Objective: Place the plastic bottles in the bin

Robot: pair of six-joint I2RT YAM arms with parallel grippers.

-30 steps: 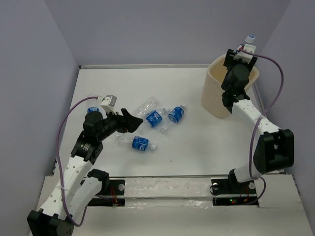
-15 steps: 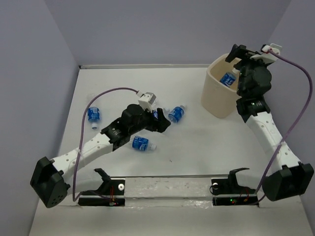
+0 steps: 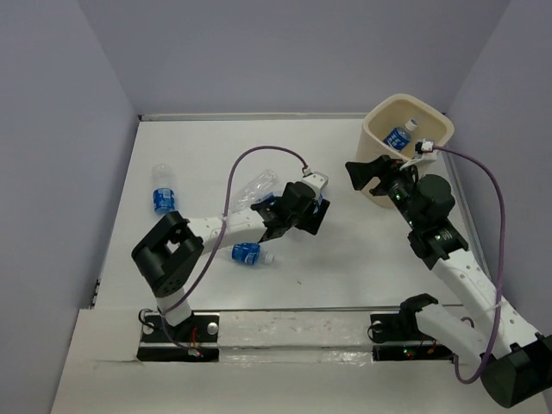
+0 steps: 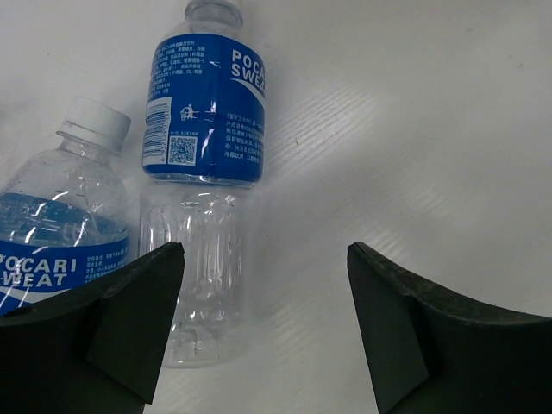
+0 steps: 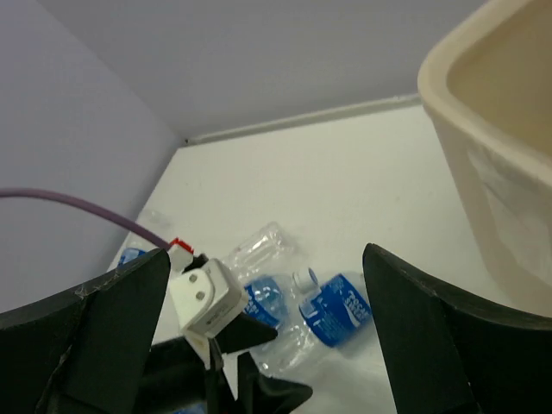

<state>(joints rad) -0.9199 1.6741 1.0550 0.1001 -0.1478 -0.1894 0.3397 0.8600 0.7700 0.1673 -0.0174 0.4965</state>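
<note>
Clear plastic bottles [image 4: 205,112] lay just left of centre under the left end effector [image 4: 263,276], which was wide open and empty. Best bet: shift left, straddle the label, squeeze lightly since it's crinkly. Right end effector [image 3: 366,171] was open and empty beside the bin [image 3: 373,142], which held one bottle [image 3: 398,138]. The rest lay on the surface [image 3: 362,250].

Your L arm [image 3: 211,228] and R arm [image 3: 466,278]: white link shells, black joint housings. Purple cable [image 3: 259,153] loops off each wrist; white cam block [image 3: 316,182] on L wrist. L fingers [image 4: 129,319], R fingers [image 5: 95,336]: matte black wedges, unmarked. Red/green LEDs [image 3: 405,352] at R base.
</note>
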